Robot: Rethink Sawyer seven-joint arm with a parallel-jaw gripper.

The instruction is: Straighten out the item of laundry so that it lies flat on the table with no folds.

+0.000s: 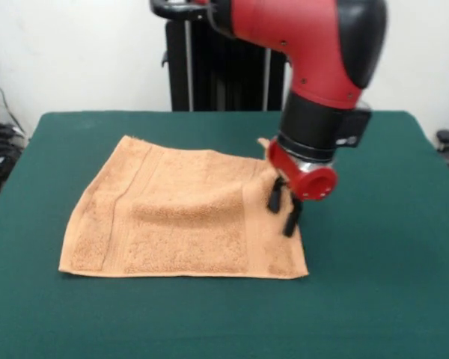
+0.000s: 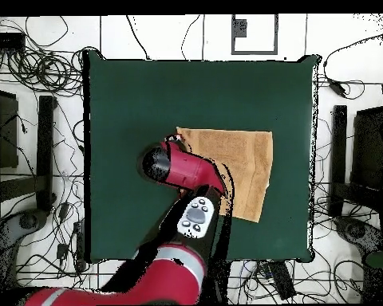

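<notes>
I have the claw point(image 1: 283, 211) down at the towel point(image 1: 181, 217)'s right edge, front view, fingers slightly apart, gripping nothing — positioned to tug out the ridge mid-cloth. Towel sits center of the desk point(image 1: 374, 299).

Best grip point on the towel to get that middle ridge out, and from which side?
Probably the towel edge under the gripper, taken from above and drawn away from the middle. A raised ridge crosses the centre in the front view, while the left and front edges already lie flat on the table.

White wall point(image 1: 75, 52) behind; pale floor point(image 2: 35, 103) w/ tangled black cables point(image 2: 27, 68); dark stands point(image 2: 45, 143) either side.
</notes>
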